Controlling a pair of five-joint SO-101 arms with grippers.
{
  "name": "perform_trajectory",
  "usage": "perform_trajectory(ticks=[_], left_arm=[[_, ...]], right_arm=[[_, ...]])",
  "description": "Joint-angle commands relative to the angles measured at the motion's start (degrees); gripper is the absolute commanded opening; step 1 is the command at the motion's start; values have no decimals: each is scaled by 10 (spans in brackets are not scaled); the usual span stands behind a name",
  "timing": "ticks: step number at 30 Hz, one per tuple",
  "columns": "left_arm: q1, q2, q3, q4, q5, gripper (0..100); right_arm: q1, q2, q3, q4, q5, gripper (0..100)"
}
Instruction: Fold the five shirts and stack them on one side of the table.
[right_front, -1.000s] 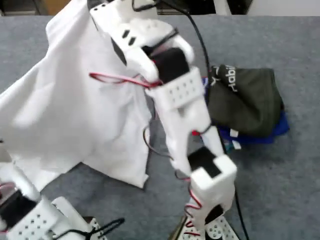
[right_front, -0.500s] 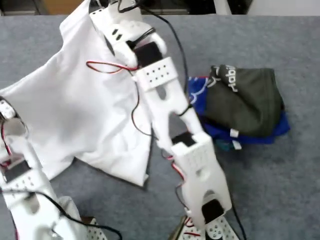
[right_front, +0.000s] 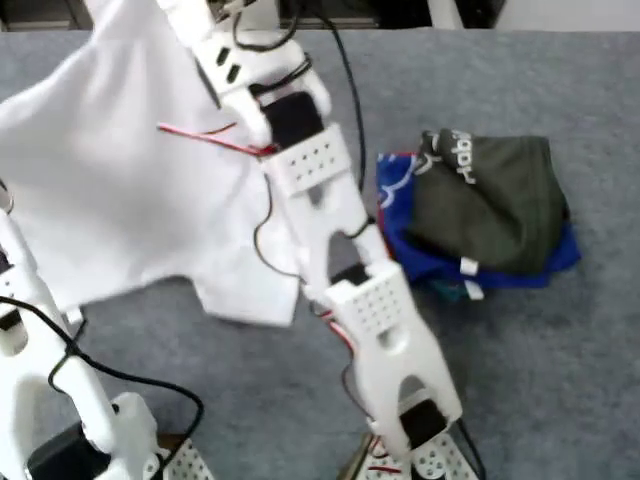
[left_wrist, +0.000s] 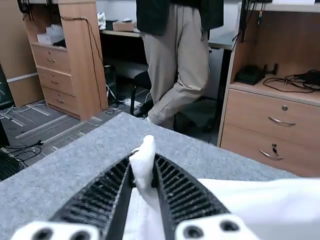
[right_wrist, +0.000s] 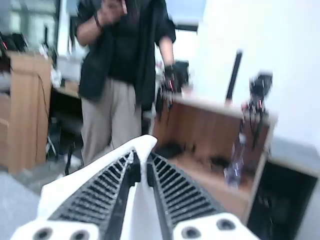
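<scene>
A large white shirt (right_front: 130, 200) hangs spread over the left half of the grey table (right_front: 560, 350), held up at two points. My left gripper (left_wrist: 143, 167) is shut on a bunched corner of the white shirt (left_wrist: 260, 205), lifted above the table's left edge. My right gripper (right_wrist: 140, 162) is shut on another edge of the shirt (right_wrist: 75, 190), raised high; its arm (right_front: 310, 190) stretches from the front centre to the far left. On the right lies a folded pile, a dark green shirt (right_front: 490, 195) on top of a blue shirt (right_front: 400, 195).
Both arm bases (right_front: 410, 440) stand at the table's front edge, with the left arm (right_front: 40, 330) rising along the left side. Bare grey table lies in front of and behind the folded pile. Wooden drawer units (left_wrist: 270, 125) stand beyond the table.
Both arms have swung left and farther back with the white shirt. Its lower hem has come off the table front and now hangs higher.
</scene>
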Motion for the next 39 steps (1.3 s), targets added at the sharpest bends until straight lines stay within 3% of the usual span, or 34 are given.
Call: perform_trajectory(ticks=[1, 12, 15, 20, 27, 34, 39], left_arm=[[-4, -2, -36, 11, 2, 19], [0, 14, -19, 44, 2, 19], [-4, 51, -34, 54, -1, 21], [-4, 103, -139, 248, -18, 19], [21, 111, -246, 491, -20, 19], [21, 115, -268, 571, -41, 19], [30, 116, -264, 690, -112, 19]], right_arm=[[-12, 0, -22, -31, 6, 5], [-5, 0, 54, -23, 6, 5], [-4, -13, 36, 70, 27, 5], [-7, -26, -32, 295, 165, 5], [-7, -32, -76, 487, 358, 5], [-38, -41, -76, 695, 426, 5], [-20, -43, -76, 704, 396, 5]])
